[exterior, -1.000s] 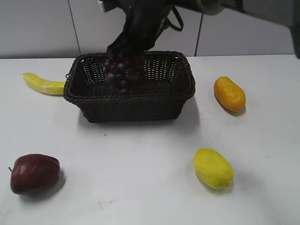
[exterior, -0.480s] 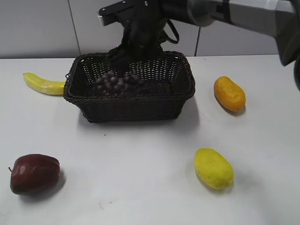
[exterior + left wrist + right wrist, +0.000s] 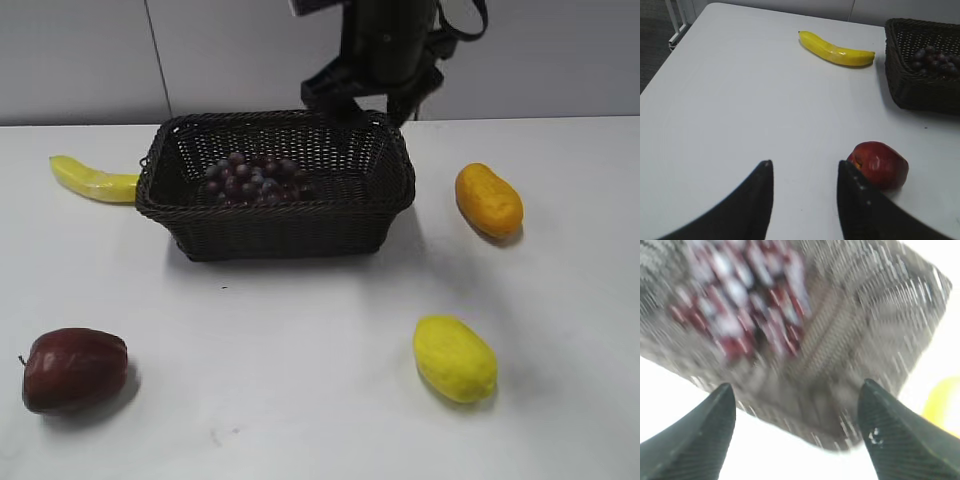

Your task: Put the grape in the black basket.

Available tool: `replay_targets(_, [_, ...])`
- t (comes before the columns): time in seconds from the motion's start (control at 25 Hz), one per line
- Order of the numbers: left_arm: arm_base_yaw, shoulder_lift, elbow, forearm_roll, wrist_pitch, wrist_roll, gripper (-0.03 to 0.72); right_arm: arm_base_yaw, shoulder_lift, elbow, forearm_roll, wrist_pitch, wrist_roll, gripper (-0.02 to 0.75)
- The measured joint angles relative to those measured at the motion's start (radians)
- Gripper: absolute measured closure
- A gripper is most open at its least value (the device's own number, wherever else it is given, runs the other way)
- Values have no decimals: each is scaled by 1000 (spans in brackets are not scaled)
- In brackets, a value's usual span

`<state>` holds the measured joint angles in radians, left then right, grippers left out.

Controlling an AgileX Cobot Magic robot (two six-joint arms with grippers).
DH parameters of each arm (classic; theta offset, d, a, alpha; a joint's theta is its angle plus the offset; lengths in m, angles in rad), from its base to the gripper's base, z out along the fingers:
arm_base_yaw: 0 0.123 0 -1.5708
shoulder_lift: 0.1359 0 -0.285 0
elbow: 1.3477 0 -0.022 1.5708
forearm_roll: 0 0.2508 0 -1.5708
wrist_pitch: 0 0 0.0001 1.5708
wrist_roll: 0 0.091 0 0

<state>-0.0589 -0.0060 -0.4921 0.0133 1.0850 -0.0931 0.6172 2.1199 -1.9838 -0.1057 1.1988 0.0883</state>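
The grape (image 3: 252,180), a bunch of dark red and purple berries, lies inside the black basket (image 3: 280,225) at its left half. It also shows in the left wrist view (image 3: 935,59) and, blurred, in the right wrist view (image 3: 745,300). My right gripper (image 3: 362,100) is open and empty, raised above the basket's back right rim; its jaws (image 3: 797,390) frame the basket (image 3: 860,340) from above. My left gripper (image 3: 804,165) is open and empty over bare table, with a red apple (image 3: 879,165) just right of its right finger.
A banana (image 3: 92,180) lies left of the basket. A dark red apple (image 3: 74,370) sits front left. An orange fruit (image 3: 489,200) lies right of the basket and a yellow lemon-like fruit (image 3: 455,358) front right. A white wall stands behind the table.
The right gripper let go of the grape, which dropped and settled in the basket. The arm then rose and moved right, away from the bunch.
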Motion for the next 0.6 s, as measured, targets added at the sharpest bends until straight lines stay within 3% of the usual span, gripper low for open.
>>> replay_targets(0.32, [0, 0, 0, 0, 0, 0, 303, -55, -194, 399, -61, -67, 30, 164])
replay_targets(0.6, [0, 0, 0, 0, 0, 0, 315, -296, -480, 654, -62, -145, 35, 164])
